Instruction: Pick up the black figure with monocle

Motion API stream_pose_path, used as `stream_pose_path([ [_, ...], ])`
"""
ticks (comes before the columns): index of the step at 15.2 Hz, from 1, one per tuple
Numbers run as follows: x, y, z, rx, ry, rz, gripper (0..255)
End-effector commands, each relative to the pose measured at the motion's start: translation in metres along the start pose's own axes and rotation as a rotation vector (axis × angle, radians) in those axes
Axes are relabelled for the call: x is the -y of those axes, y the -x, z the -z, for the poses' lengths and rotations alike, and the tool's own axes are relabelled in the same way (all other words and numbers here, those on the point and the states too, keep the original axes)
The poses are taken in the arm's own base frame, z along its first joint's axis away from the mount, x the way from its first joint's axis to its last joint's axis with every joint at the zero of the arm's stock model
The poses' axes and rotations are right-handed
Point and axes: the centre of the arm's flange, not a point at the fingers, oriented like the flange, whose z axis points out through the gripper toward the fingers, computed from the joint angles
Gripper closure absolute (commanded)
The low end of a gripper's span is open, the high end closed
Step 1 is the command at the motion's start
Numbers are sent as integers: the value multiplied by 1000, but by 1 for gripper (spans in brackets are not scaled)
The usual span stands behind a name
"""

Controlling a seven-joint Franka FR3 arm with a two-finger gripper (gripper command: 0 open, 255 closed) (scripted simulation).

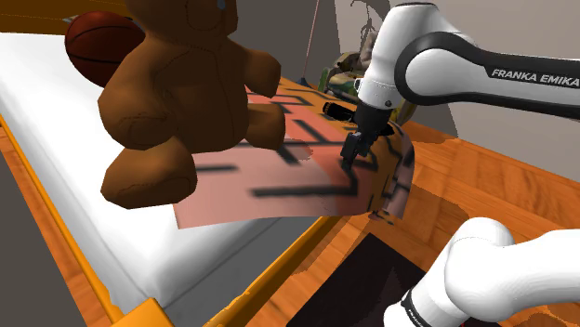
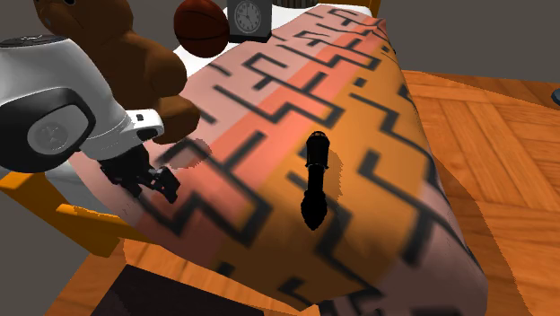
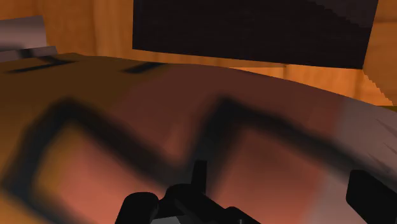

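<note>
On the patterned blanket (image 2: 359,108) that covers the bed (image 1: 84,176), the black figure (image 2: 314,179) lies flat near the middle of the cloth in the second exterior view, its long axis running from 12 o'clock to 6 o'clock. The gripper (image 2: 160,182) is at roughly 9 o'clock from the figure in that view, low over the pink band of the blanket and well apart from the figure. In the shoulder view the gripper (image 1: 353,150) points down at the blanket near the bed's corner, with the white arm rising from it toward 1 o'clock. The jaws stand wide in the wrist view. A brown teddy bear (image 2: 135,63) sits on the bed at 12 o'clock from the gripper in the second exterior view, and its foot is near the arm's wrist. A dark red ball (image 2: 201,27) and a small clock (image 2: 249,18) stand side by side at 11 o'clock from the figure, well apart from it. A dark rug (image 1: 372,274) lies on the wooden floor (image 2: 503,135) beside the bed.
</note>
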Motion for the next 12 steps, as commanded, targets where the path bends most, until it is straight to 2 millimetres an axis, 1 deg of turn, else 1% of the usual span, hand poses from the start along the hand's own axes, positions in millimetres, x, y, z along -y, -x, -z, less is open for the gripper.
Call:
stream_pose_path([
  [1, 0, 0, 0, 0, 0, 0, 0],
  [12, -138, -43, 0, -92, -25, 35, 0],
])
